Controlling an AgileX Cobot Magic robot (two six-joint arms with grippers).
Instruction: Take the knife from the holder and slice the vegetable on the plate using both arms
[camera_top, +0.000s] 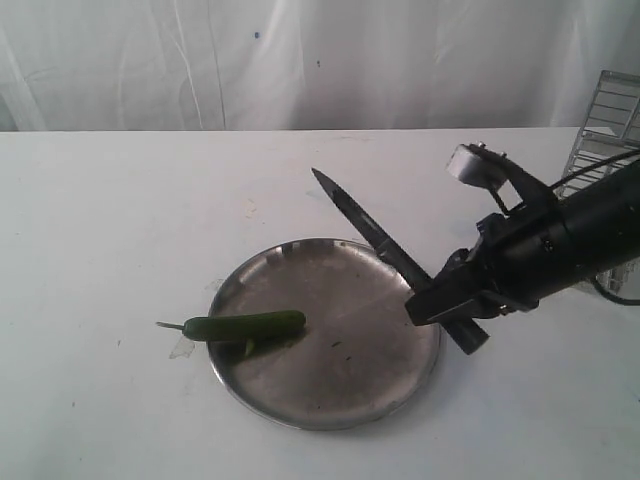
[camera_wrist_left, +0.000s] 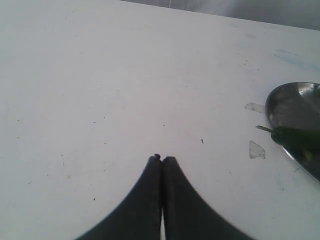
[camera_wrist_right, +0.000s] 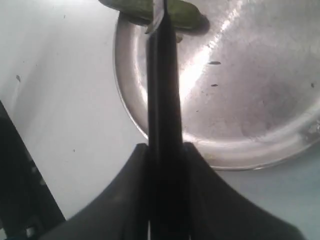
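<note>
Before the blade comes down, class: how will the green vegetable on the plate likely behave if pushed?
The vegetable looks round and slender, so it would probably roll. The plate is smooth, shiny metal, so it may also slide. Resting over the rim, it might rock.

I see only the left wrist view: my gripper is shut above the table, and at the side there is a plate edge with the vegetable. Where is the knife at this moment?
Observer: The right gripper holds the knife by its handle, beside the plate.
Operator: Does the blade touch the vegetable?
Observer: In the exterior view, no. The blade is apart from the vegetable, and its tip points past the plate's far rim.
Operator: And where does the holder stand?
Observer: The holder stands at the far right of the table, behind the right arm, partly cut off by the picture's edge.
</note>
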